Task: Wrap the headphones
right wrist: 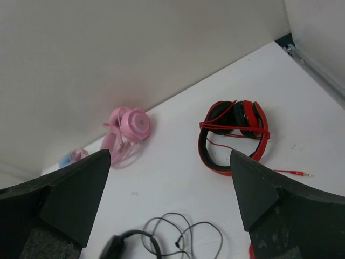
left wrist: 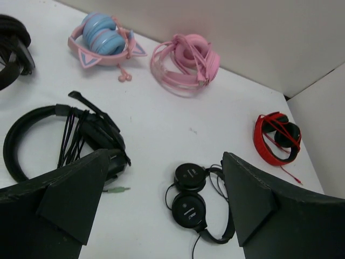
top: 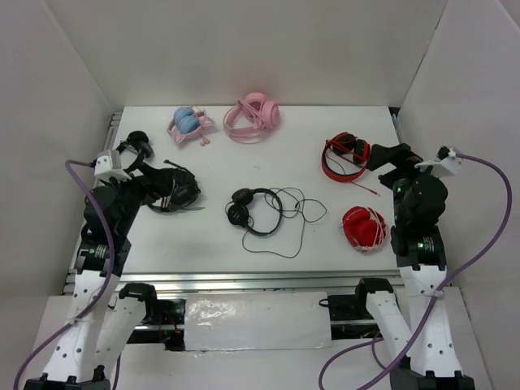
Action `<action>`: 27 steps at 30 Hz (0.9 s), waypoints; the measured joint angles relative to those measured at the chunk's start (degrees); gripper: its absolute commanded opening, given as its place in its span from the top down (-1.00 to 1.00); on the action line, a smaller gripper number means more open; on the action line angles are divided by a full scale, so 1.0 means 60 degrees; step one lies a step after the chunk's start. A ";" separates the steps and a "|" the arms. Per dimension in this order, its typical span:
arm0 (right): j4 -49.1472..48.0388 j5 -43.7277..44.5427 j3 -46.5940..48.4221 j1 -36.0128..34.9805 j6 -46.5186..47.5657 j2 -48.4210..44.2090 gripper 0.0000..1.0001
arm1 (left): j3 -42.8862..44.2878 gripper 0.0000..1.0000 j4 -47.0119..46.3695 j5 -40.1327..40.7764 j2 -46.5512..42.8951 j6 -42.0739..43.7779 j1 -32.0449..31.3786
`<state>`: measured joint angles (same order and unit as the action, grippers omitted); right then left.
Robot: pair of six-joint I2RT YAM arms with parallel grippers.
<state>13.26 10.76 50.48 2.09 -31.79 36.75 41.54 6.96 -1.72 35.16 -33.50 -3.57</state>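
The slim black headphones lie flat mid-table, earcups side by side on the left, thin headband to the right. Their long thin cable lies in loose loops to the right and toward the front. They show in the left wrist view and partly in the right wrist view, with the cable loops. My left gripper is open and empty at the left, over a bulkier black headset. My right gripper is open and empty at the right, near the red headphones.
A bulky black headset with microphone boom lies at the left, a smaller black pair behind it. A pink-blue cat-ear set and pink headphones sit at the back. Red-black headphones and a red pair lie at the right.
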 measured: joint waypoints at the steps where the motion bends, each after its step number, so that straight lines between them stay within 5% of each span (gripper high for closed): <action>1: -0.0022 -0.0288 0.0000 -0.0022 0.0364 0.0069 -0.99 | 0.0000 -0.99 0.0113 -0.0004 0.0000 0.0000 0.0000; 5: -0.0182 -0.1526 0.0131 -0.0076 0.1818 0.0466 -0.99 | 0.0000 -0.99 0.0528 -0.0018 -0.0011 -0.0033 0.0000; 10: -0.0204 -0.4171 0.2146 -0.0361 0.3519 0.2885 -0.99 | 0.0026 -0.98 0.0943 -0.0011 -0.0026 -0.0189 0.0000; 19: 0.0838 -0.6171 0.6014 -0.3169 0.7690 0.7380 -0.99 | 0.0630 -0.98 0.2251 0.0433 -0.0277 -0.0226 -0.0026; 27: 0.1242 -0.7333 0.4229 -0.3985 1.0251 0.8113 -0.99 | 0.0878 -0.99 0.3111 0.0911 -0.0455 -0.0248 -0.0047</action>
<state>20.71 -33.23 75.85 -21.82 29.71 85.43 46.81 25.63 3.75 32.42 -34.98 -3.86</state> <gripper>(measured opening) 0.997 0.993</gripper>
